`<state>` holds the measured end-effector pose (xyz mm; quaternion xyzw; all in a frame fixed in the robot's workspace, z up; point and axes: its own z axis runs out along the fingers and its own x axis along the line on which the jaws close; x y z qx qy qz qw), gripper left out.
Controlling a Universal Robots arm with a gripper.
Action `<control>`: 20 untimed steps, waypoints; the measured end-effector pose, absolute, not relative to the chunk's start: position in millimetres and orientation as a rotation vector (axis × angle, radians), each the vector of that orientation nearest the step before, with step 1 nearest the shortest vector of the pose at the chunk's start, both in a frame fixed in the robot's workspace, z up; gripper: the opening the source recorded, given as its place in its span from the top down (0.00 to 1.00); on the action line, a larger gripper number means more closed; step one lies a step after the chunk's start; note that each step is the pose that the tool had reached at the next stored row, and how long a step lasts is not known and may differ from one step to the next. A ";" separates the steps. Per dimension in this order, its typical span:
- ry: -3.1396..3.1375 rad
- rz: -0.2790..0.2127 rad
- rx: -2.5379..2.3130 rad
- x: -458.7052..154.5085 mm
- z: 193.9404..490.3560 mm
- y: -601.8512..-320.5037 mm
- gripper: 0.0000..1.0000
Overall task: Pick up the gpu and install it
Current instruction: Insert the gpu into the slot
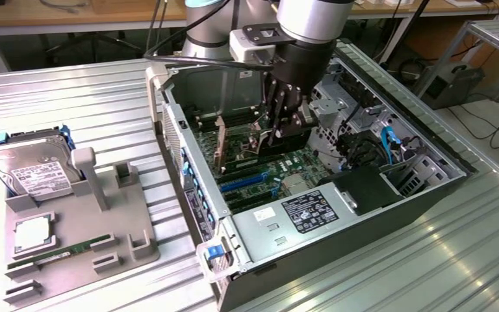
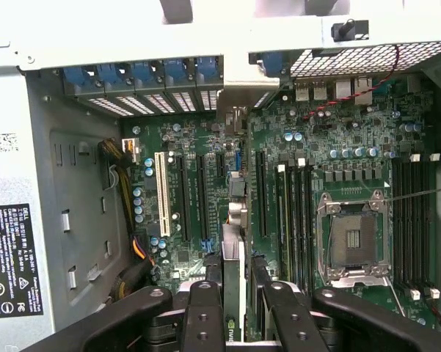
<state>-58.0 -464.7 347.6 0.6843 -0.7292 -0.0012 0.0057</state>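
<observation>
Tool (image 2: 235, 308) fingers are clamped on the gpu (image 2: 233, 253), held edge-down inside the open computer case (image 1: 405, 201), its long axis running along the motherboard's (image 2: 337, 147) expansion slots (image 2: 183, 198) directly beneath it.

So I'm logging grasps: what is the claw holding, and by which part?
The claw holds the gpu by its upper edge, card edge-on above the motherboard slots.
</observation>
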 end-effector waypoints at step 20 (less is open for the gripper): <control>-2.245 -0.001 2.184 -74.1 300.7 -454.7 0.74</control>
